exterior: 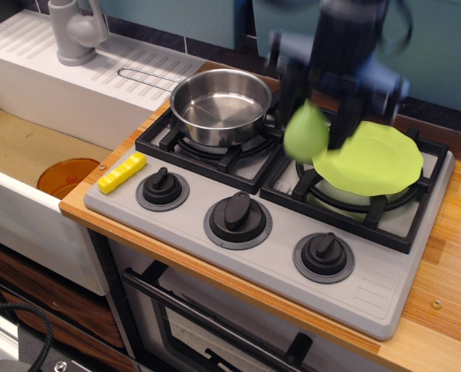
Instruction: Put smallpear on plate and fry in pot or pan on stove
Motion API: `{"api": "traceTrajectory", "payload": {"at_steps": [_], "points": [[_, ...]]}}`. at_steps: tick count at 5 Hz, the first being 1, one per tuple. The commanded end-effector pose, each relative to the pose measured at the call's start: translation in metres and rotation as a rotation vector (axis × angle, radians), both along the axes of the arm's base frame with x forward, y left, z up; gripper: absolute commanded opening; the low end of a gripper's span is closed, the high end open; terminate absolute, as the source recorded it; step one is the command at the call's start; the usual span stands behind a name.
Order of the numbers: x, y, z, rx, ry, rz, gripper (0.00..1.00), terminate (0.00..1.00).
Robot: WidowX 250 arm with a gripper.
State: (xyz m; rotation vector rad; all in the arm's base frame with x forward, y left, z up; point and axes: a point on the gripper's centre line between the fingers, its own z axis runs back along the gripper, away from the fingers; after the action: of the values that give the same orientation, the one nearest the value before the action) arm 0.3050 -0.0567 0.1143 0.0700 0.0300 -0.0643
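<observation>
My gripper [314,128], blurred by motion, is shut on the light-green smallpear [305,132] and holds it in the air over the left edge of the lime-green plate [373,159]. The plate lies on the right burner of the grey stove [385,287]. The steel pan [218,105] sits empty on the left burner, its wire handle pointing back left. The yellow fry [122,172] lies on the stove's front left corner, left of the knobs.
Three black knobs [237,216] line the stove front. A white sink [29,155] with an orange bowl in it and a grey faucet [75,31] stands to the left. Wooden counter [455,256] runs on the right.
</observation>
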Motion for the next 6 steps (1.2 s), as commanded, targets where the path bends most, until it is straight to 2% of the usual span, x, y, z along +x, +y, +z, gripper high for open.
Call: {"api": "traceTrajectory", "payload": {"at_steps": [1,2,3,5,6], "points": [[0.077,0.002,0.025,-0.076,-0.019,-0.017,0.00,0.00],[0.095,0.004,0.009,-0.083,-0.044,-0.030,0.00,0.00],[0.094,0.004,0.001,-0.084,-0.052,-0.026,0.00,0.00],[0.074,-0.008,-0.015,-0.094,-0.076,0.010,0.00,0.00],[0.070,-0.013,-0.027,-0.084,-0.107,0.010,1.00,0.00]]}}
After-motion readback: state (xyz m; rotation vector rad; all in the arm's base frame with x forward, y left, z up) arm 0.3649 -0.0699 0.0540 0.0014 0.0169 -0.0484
